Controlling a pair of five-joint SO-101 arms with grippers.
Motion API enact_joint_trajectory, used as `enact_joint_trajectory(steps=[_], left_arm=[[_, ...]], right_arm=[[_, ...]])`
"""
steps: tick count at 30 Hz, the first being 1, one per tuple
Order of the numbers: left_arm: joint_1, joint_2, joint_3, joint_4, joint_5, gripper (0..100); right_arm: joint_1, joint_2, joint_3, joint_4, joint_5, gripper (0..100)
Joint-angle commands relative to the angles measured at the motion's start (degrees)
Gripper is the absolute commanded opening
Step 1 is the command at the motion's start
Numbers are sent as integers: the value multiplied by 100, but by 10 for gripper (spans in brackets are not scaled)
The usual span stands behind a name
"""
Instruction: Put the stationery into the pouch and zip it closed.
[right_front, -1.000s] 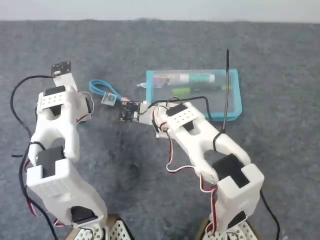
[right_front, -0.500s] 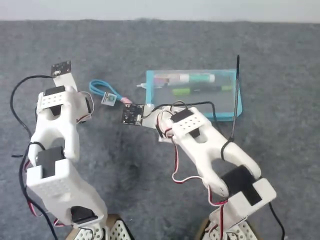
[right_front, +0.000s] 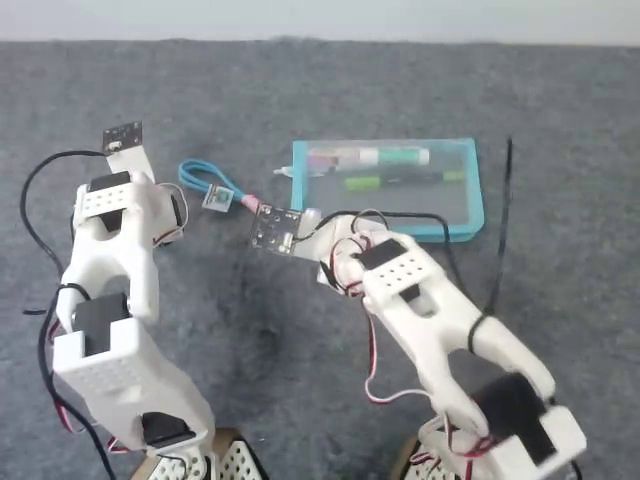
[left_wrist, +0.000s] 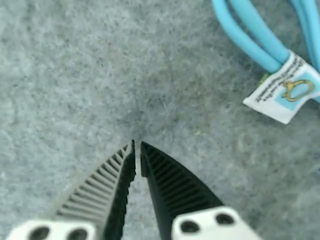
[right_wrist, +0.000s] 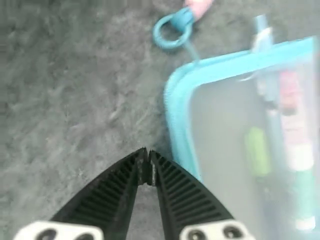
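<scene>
A translucent pouch (right_front: 385, 185) with a blue rim lies flat on the grey carpet. Inside it are pens and green markers (right_front: 370, 157). My right gripper (right_wrist: 146, 156) is shut with nothing in it, its tips just off the pouch's blue edge (right_wrist: 175, 120) near a corner. A small blue ring (right_wrist: 172, 31) with a pink end lies on the carpet beyond that corner. My left gripper (left_wrist: 137, 146) is shut and empty over bare carpet. It sits close to a blue cord (left_wrist: 250, 30) that carries a white tag (left_wrist: 282, 92).
The blue cord loop (right_front: 203, 178) and its tag (right_front: 217, 199) lie between the two arms, left of the pouch. A black cable (right_front: 500, 240) arches beside the right arm, past the pouch's right end. Open carpet stretches in front of and behind the pouch.
The right arm's elbow has swung out to the right and dropped lower, and its wrist has shifted slightly right along the pouch's near corner. The left arm has not moved.
</scene>
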Motion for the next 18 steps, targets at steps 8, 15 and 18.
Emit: enact_joint_trajectory(steps=[8,15,18], left_arm=[[0,-35,-277,-88,-44,13],[9,-35,-295,-88,-44,13],[70,-35,-286,-88,-53,13]], right_arm=[[4,-426,18,-312,-360,9],[-4,-356,18,-251,-360,189],[-92,-136,18,-251,44,212]])
